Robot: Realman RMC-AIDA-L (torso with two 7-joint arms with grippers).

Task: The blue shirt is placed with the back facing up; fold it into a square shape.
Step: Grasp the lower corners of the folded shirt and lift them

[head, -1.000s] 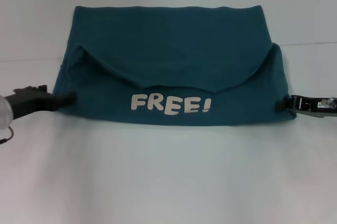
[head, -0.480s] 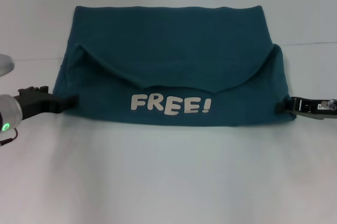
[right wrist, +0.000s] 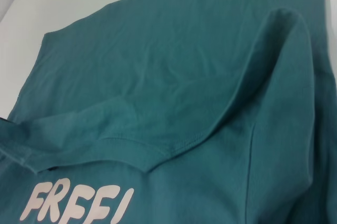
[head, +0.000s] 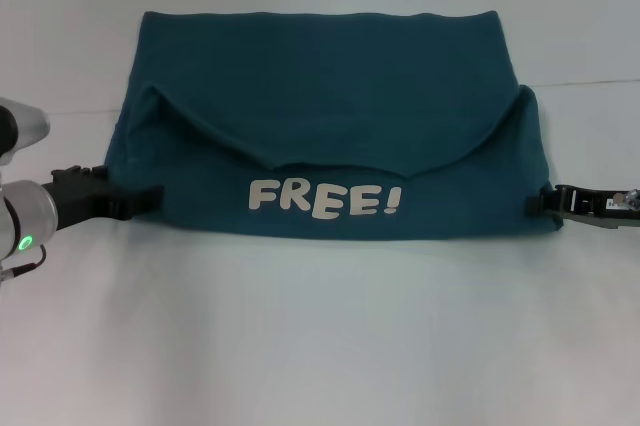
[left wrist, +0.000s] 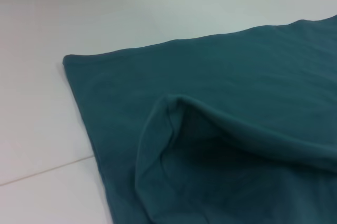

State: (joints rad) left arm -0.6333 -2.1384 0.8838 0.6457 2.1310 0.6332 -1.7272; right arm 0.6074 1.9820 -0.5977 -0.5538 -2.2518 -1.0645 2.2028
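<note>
The blue shirt (head: 320, 96) lies on the white table, its near part folded up over itself so the white "FREE!" lettering (head: 325, 198) faces up. The folded flap's top edge curves down in the middle and rises to a peak at each side. My left gripper (head: 150, 196) lies low at the shirt's left edge, its tip touching the cloth. At the right edge my right gripper (head: 533, 202) lies against the fold. The left wrist view shows the left peak of the blue shirt (left wrist: 237, 77). The right wrist view shows the blue shirt (right wrist: 174, 66) and part of the lettering (right wrist: 73, 205).
A white table (head: 320, 346) spreads in front of the shirt and to both sides. A thin seam line (head: 590, 83) crosses the tabletop behind the grippers.
My left gripper has moved slightly right and down, still at the shirt's left edge. My right gripper has barely moved. The shirt has kept its shape.
</note>
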